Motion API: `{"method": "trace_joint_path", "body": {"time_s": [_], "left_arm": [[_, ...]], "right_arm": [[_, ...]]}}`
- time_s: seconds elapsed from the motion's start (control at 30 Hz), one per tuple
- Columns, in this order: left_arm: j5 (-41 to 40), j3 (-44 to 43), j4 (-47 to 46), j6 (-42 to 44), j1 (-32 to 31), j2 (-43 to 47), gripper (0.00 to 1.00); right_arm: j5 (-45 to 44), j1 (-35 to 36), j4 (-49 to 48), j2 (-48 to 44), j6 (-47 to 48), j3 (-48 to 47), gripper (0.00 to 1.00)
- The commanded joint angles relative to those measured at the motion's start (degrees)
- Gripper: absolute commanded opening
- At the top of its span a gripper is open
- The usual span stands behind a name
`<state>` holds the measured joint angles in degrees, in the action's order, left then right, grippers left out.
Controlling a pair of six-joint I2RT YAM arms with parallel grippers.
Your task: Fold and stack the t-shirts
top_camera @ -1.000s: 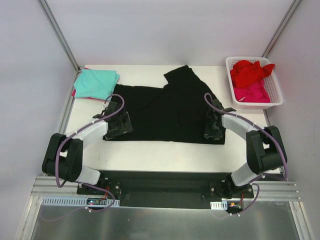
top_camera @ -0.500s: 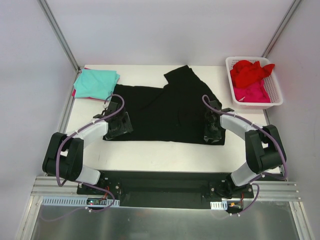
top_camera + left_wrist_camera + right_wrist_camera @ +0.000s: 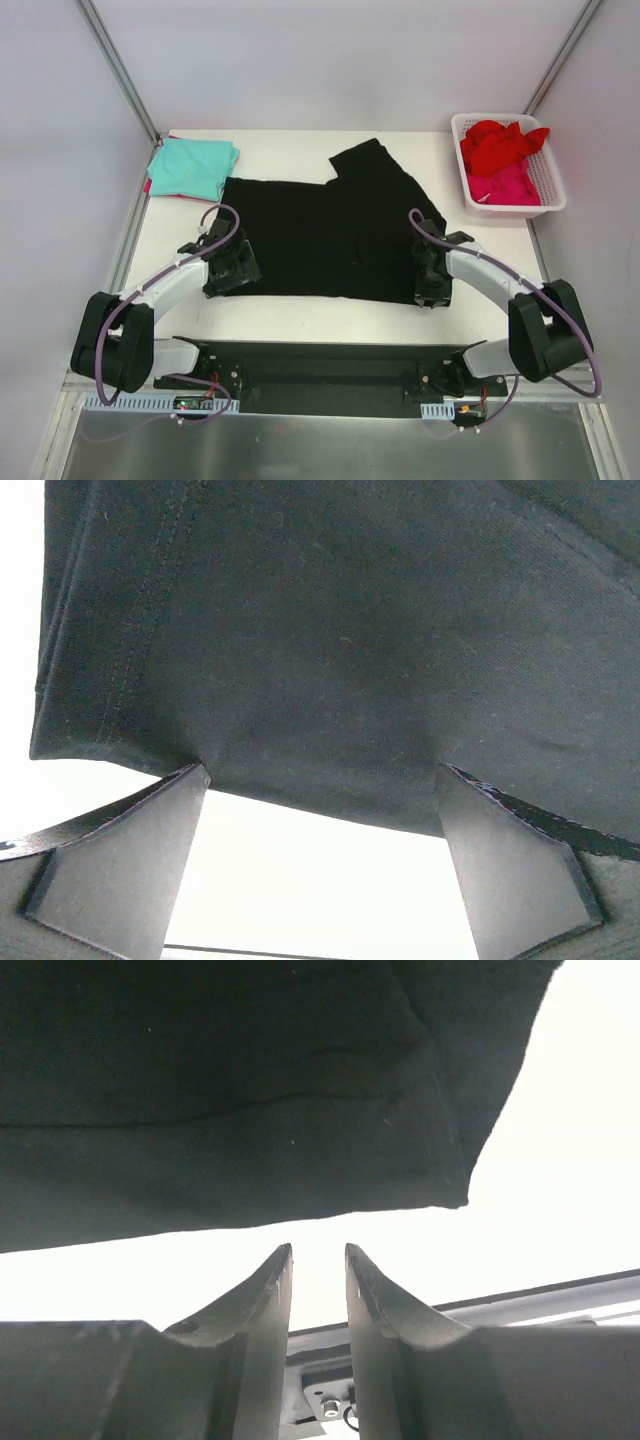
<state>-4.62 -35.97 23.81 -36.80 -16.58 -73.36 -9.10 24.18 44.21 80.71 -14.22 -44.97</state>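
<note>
Nearest us, both arms reach forward from their bases to the near hem of the black t-shirt (image 3: 320, 235), which lies spread flat across the middle of the white table (image 3: 330, 315). One gripper is at each lower corner, and we judge this is so the shirt can be drawn toward us and straightened flat. The left gripper (image 3: 232, 270) sits at the near-left corner with its jaws spread wide. In its wrist view the two fingers (image 3: 120, 870) stand well apart, with the stitched hem lying across at their tips and nothing pinched. The right gripper (image 3: 432, 287) sits at the near-right corner with its jaws drawn in to a slim slot. Its wrist view shows bare table through that slot, and the shirt's corner lies just beyond the fingertips (image 3: 275, 1270), so no cloth is held there. Past the hem the shirt's body lies smooth, while its far-right part juts up at an angle, perhaps a sleeve, though we cannot tell. At the far-left corner rests a folded teal t-shirt (image 3: 192, 166), set clear of the working space — we take it as the start of the stack. At the far right, a white slotted basket (image 3: 512, 211) holds a crumpled red t-shirt (image 3: 500, 143) and a pink t-shirt (image 3: 510, 186), seemingly waiting their turn.
</note>
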Motion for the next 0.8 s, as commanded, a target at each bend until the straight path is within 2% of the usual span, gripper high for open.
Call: {"method": "trace_joint_path", "body": {"time_s": [0.0,0.23,0.33,0.43,0.47,0.57,0.6,0.63,0.77], "left_arm": [[0.49,3.79,11.78,-3.89,-2.39,0.59,0.99],[0.85,4.33,14.15,-9.95,-8.29,3.83,0.99],[-1.08,-0.93,17.92,-10.93,-10.13,8.14,0.99],[-3.37,-10.15,23.01,-9.97,-10.49,10.52,0.99],[-4.77,-15.57,24.51,-9.53,-10.49,9.91,0.99],[-6.71,-25.60,28.39,-7.50,-10.49,6.32,0.99],[-7.15,-27.47,28.83,-6.89,-10.49,5.26,0.99],[-9.59,-32.97,28.40,-6.19,-10.49,1.59,0.99],[-12.86,-35.14,23.13,-3.38,-10.40,-4.14,0.99]], "right_arm": [[-2.85,0.69,6.58,-5.47,-3.44,0.41,0.31],[-3.46,1.48,9.58,-13.02,-4.50,2.26,0.32],[-2.59,1.65,11.51,-16.45,-4.85,-1.16,0.33],[-2.23,1.83,13.36,-17.86,-4.94,-7.46,0.35],[-2.15,1.83,13.54,-17.86,-4.42,-9.07,0.36],[-1.88,1.83,13.98,-15.50,-3.10,-16.45,0.37],[-1.62,1.83,13.46,-13.06,-1.79,-18.12,0.38],[0.29,1.92,10.23,-8.59,1.53,-23.96,0.38],[3.91,1.57,4.06,0.57,7.44,-30.87,0.38]]}}
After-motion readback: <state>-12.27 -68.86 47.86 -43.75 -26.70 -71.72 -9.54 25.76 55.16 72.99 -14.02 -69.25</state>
